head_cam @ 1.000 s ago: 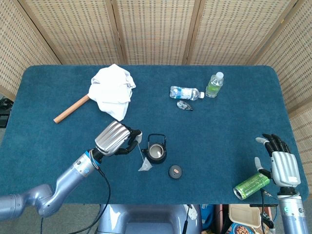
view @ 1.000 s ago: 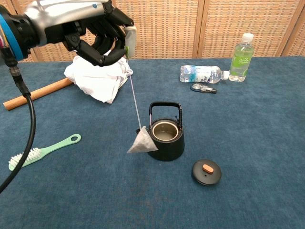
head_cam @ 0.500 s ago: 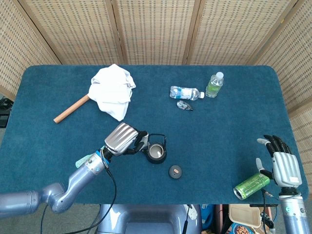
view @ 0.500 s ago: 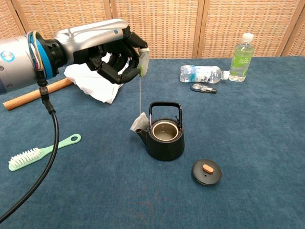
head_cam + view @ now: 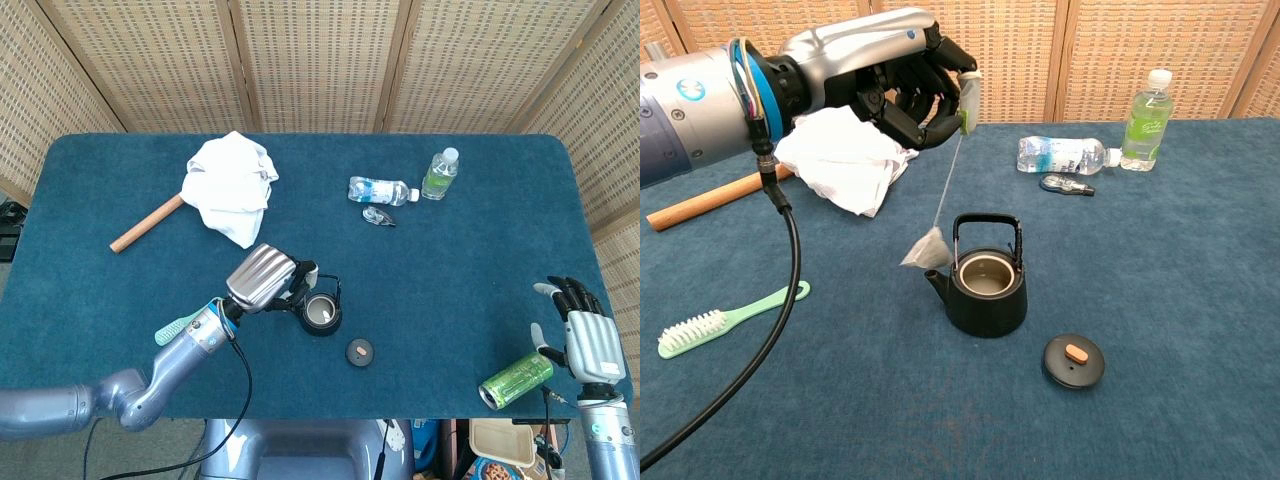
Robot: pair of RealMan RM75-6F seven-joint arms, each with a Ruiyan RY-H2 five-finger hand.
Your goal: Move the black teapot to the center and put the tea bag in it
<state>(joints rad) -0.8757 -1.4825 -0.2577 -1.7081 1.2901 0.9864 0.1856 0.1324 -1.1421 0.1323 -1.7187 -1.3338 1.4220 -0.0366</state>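
Observation:
The black teapot (image 5: 985,285) stands open near the table's middle, its handle up; in the head view the teapot (image 5: 321,312) shows just right of my left hand (image 5: 266,279). Its lid (image 5: 1073,360) lies on the cloth to the right, lid (image 5: 359,351) also below the pot from above. My left hand (image 5: 902,72) pinches the tea bag's paper tag (image 5: 968,102). The tea bag (image 5: 925,250) hangs on its string, just left of the teapot's rim and above the spout. My right hand (image 5: 585,335) rests open at the table's right front edge.
A green can (image 5: 516,379) lies by my right hand. A white cloth (image 5: 845,160) and wooden stick (image 5: 700,203) sit back left, a green brush (image 5: 725,320) front left. Two bottles (image 5: 1147,105) (image 5: 1064,154) and a small dark clip (image 5: 1064,184) lie at the back right.
My left hand moved right with the tag. The tea bag swung on its string and still hangs beside the teapot's rim. The right hand hardly moved.

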